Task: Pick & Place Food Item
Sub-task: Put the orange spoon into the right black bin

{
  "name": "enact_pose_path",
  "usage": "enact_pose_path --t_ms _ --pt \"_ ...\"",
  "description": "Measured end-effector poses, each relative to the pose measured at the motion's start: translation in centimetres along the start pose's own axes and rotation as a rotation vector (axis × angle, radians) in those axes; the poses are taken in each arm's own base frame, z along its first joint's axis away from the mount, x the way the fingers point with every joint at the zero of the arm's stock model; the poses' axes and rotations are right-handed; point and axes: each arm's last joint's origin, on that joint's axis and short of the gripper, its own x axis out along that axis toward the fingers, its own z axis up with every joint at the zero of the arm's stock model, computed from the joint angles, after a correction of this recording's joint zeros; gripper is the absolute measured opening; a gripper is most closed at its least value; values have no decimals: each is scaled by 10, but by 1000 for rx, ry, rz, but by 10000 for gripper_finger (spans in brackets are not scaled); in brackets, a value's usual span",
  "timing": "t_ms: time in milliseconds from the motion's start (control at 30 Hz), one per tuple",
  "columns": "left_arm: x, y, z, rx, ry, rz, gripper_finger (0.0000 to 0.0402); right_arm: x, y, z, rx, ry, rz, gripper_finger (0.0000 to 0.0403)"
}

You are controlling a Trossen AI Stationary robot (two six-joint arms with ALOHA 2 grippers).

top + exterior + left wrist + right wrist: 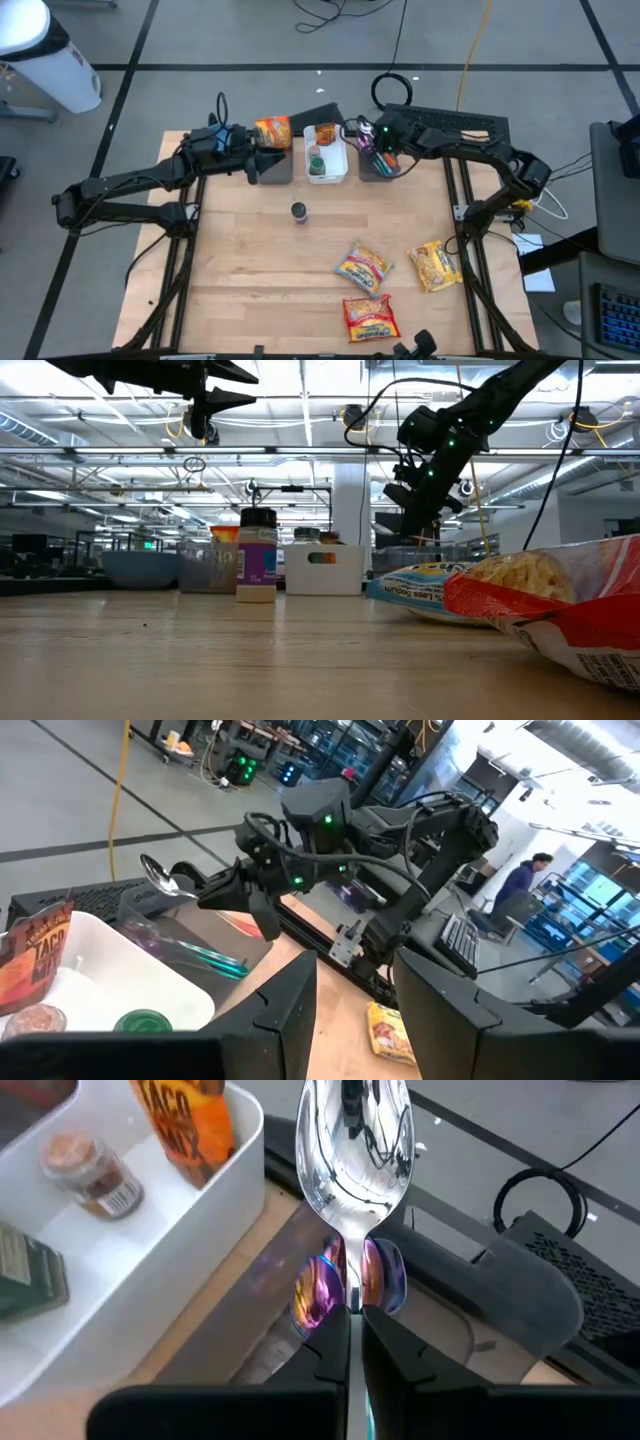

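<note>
Over the right grey bin (378,165): right gripper (349,1312) clamped on spoon (355,1140) | over left grey bin (272,165): left gripper (252,150) empty, held aloft; orange food packet (273,131) in that bin

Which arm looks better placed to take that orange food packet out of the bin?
The left. Its fingers are empty and right above the dark bin. The right fingers are shut on a spoon over the other dark bin, so they're busy.
</note>
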Motion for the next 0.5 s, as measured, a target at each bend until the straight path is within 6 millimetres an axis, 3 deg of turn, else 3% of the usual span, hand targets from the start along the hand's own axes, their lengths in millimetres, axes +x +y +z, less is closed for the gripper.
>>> enact_pose_path --t_ms 500 --pt "0 0 0 -16 -2 1 145 10 -2 -20 -2 42 -30 4"
